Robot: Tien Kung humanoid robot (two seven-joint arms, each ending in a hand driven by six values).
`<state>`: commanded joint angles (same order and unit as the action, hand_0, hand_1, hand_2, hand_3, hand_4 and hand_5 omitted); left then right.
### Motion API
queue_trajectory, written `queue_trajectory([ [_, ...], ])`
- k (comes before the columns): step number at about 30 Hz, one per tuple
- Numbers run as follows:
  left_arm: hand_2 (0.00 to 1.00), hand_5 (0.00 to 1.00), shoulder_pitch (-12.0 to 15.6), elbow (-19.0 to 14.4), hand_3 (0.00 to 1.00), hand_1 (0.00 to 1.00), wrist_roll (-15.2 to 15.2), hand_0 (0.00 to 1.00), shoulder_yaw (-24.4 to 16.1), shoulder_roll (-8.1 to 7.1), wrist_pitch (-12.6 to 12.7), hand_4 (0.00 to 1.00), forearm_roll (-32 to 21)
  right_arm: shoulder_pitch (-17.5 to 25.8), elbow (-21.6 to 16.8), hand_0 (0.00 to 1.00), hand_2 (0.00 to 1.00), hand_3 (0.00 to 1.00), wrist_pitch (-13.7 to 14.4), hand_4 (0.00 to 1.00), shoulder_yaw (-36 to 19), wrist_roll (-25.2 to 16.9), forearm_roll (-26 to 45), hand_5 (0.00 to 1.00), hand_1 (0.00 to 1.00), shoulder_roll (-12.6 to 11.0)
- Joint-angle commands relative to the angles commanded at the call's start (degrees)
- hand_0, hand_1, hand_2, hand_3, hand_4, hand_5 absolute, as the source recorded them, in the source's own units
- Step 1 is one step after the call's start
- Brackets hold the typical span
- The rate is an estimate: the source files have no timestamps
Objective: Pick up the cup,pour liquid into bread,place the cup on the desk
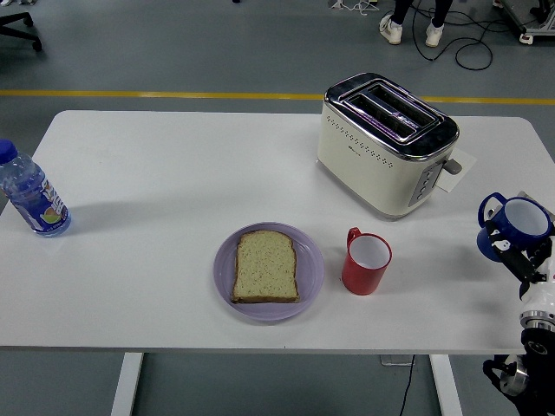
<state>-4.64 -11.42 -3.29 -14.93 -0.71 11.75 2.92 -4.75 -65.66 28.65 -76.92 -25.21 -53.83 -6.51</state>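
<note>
A glossy blue cup (513, 227) was held aloft at the right edge of the frame, gripped from below by the right hand (525, 258), its fingers closed around it, seemingly for pouring. The porous bread slice (267, 266) was set flat on a smooth lilac plate (312, 276), lower centre, beside a red mug (366, 262).

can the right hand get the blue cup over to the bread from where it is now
Probably yes. The right hand holds the blue cup at the table's right edge, apparently lifted. The bread lies uncovered on the purple plate. Only the red cup stands between, low enough to pass over.
</note>
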Motion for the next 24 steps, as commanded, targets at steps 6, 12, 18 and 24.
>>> queue_trajectory([
  [6, 0.653, 0.855, -0.1, 0.0, 0.505, 0.643, 0.0, 0.633, 0.0, -0.03, 0.0, 0.241, 0.1, 1.4, -6.6, 0.487, 0.592, 0.552, -0.3, 0.638, -4.3, 8.5, -1.6, 0.002, 0.508, -0.2],
  [12, 0.653, 0.854, -0.1, 0.0, 0.505, 0.642, 0.0, 0.633, -0.1, -0.04, 0.0, 0.241, 0.1, 2.4, -13.5, 0.466, 0.591, 0.554, 0.0, 0.635, -7.2, 17.5, -7.7, 0.002, 0.499, -0.5],
  [18, 0.653, 0.855, 0.0, 0.0, 0.505, 0.642, 0.0, 0.633, -0.1, -0.04, 0.0, 0.241, 0.1, 2.6, -19.5, 0.454, 0.588, 0.557, -1.8, 0.627, -7.2, 27.6, -16.9, 0.002, 0.489, -1.0],
  [24, 0.653, 0.855, 0.0, 0.0, 0.505, 0.642, 0.0, 0.633, -0.1, -0.06, 0.0, 0.241, 0.1, 2.2, -24.9, 0.449, 0.584, 0.557, -2.1, 0.622, -5.0, 33.3, -22.5, 0.002, 0.482, -1.3],
])
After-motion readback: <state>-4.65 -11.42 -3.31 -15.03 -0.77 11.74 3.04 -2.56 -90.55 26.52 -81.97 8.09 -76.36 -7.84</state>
